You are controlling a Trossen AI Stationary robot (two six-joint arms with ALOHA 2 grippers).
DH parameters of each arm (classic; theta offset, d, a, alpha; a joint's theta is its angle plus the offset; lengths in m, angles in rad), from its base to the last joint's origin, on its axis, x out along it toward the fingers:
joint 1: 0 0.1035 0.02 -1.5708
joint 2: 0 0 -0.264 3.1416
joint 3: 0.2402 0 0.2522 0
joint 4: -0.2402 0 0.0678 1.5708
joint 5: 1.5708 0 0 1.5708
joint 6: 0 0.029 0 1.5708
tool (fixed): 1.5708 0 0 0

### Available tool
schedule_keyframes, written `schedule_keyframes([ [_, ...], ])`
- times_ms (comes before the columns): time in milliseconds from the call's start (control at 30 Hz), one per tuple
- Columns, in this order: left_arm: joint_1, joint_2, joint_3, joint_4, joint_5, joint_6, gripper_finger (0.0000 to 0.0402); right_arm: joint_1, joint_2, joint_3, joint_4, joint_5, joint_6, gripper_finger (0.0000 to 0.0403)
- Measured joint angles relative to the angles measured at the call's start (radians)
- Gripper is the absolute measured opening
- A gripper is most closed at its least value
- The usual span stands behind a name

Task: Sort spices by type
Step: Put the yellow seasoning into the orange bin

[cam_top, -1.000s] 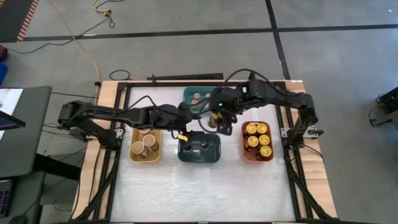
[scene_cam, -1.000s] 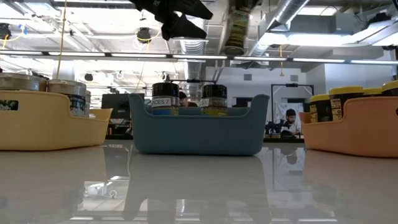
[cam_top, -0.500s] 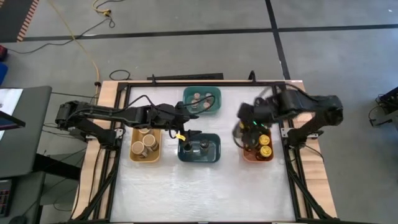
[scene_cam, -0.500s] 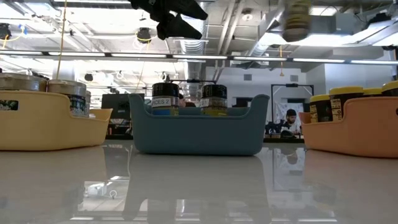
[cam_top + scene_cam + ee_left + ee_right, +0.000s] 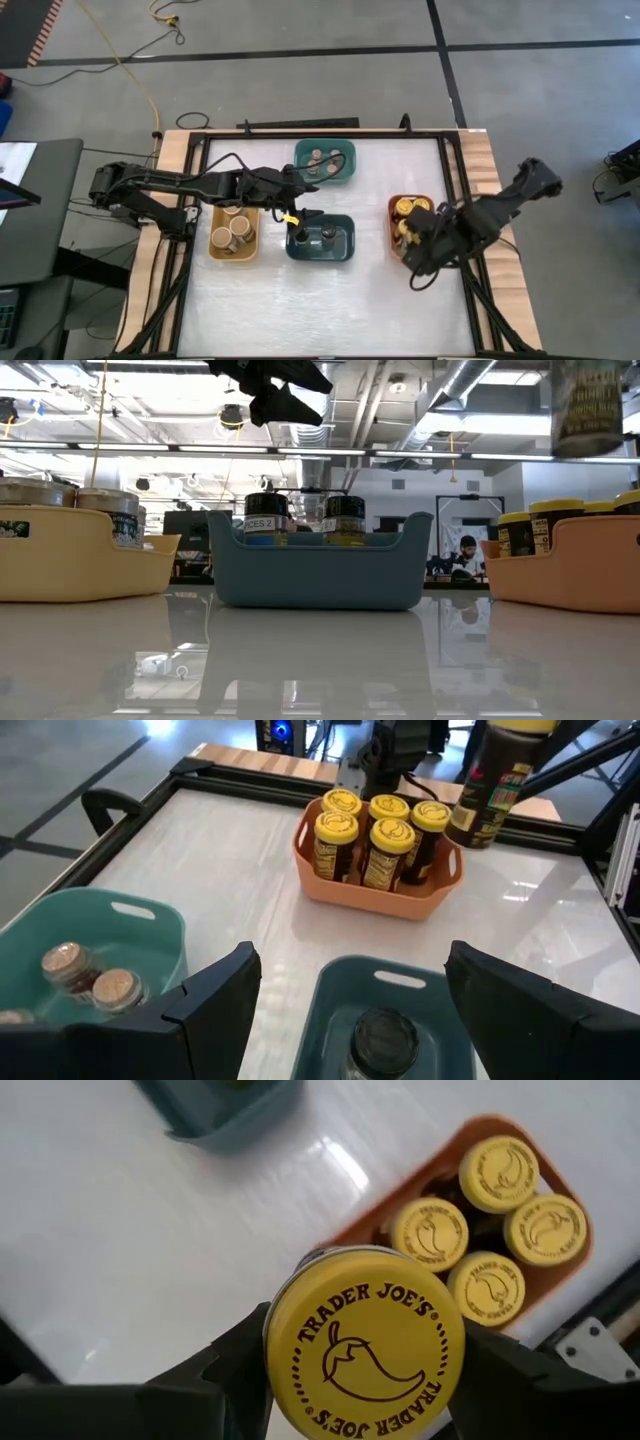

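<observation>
Yellow-lidded spice jar is gripped between the right gripper's fingers, raised over the orange bin, apparently to join five matching jars there. The left gripper, fingers open and empty, hovers above the dark-blue bin.

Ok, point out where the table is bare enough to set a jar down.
Bare: the white table along the near edge, in front of the yellow bin, blue bin and orange bin. Also the strip between blue and orange bins. Crowded: mid-table, between teal bin and blue bin, under the left arm.
</observation>
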Motion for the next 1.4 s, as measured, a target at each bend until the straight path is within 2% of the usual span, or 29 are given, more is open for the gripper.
schedule_keyframes([
  [400, 0.0, 0.0, 0.0, -0.023, 0.0, 0.0, 0.0306, 0.096, -0.061, -0.186, 0.058, 0.052, 0.241, 0.0255],
  [700, 0.0, 0.0, 0.0, -0.029, 0.0, 0.001, 0.0306, 0.082, -0.061, -0.273, 0.098, 0.081, 0.27, 0.0255],
  [1133, 0.0, 0.0, 0.0, -0.037, 0.0, 0.001, 0.0306, 0.043, -0.051, -0.412, 0.259, 0.08, 0.272, 0.0255],
  [1400, 0.0, 0.0, 0.0, -0.037, 0.0, 0.001, 0.0306, 0.055, -0.052, -0.505, 0.333, 0.08, 0.339, 0.0255],
])
